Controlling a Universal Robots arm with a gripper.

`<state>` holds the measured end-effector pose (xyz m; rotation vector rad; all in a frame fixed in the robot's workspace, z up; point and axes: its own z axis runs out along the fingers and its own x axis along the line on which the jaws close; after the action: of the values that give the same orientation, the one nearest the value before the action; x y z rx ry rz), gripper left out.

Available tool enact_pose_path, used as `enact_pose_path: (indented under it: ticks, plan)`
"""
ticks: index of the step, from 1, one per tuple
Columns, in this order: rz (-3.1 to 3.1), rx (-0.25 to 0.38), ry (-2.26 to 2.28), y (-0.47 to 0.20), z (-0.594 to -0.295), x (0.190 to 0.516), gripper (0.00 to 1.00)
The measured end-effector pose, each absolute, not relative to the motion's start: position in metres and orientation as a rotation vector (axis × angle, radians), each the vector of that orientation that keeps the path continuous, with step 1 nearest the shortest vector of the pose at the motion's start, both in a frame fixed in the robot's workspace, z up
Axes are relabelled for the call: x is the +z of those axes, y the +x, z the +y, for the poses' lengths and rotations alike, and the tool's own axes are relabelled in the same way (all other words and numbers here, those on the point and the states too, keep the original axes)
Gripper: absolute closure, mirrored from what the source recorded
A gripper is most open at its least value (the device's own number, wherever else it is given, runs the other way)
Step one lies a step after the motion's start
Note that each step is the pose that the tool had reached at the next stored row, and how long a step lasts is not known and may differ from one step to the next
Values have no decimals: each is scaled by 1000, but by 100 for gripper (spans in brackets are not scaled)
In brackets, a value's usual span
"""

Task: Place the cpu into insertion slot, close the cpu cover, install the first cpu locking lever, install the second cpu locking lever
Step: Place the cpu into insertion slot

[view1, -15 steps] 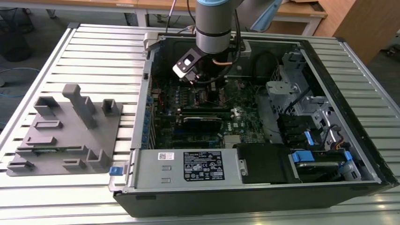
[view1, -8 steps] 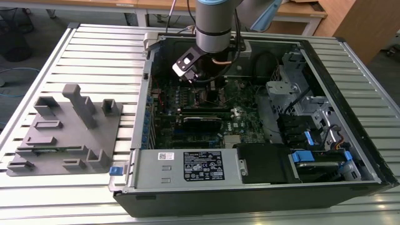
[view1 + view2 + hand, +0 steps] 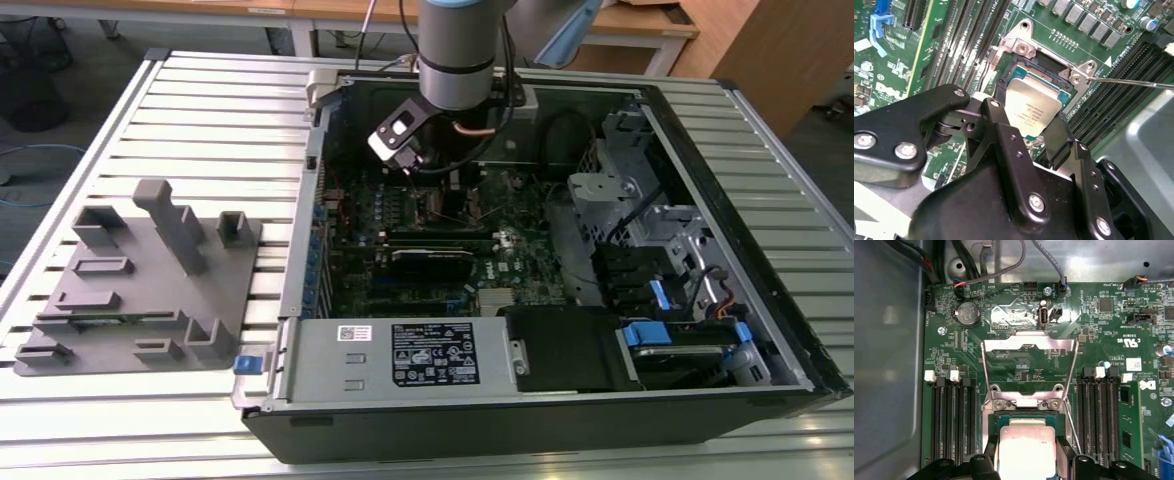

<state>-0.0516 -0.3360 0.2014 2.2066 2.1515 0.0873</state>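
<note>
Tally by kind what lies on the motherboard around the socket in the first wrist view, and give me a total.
cpu: 1
cpu cover, standing open: 1
coin battery: 1
memory slot banks: 2
Total: 5

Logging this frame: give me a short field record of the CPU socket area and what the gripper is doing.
cpu: silver top up, over the socket; seating unclear
gripper: closed on two opposite edges of the cpu
cpu cover: open, tilted up off the socket
locking lever: thin rod, not latched
computer case: side open, lying on the slatted table
</note>
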Motion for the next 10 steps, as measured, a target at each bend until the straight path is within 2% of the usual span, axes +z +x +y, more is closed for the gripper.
enact_pose_path:
  ticks: [10]
  plan:
    - [2152, 88, 2207, -52, -336, 195, 46]
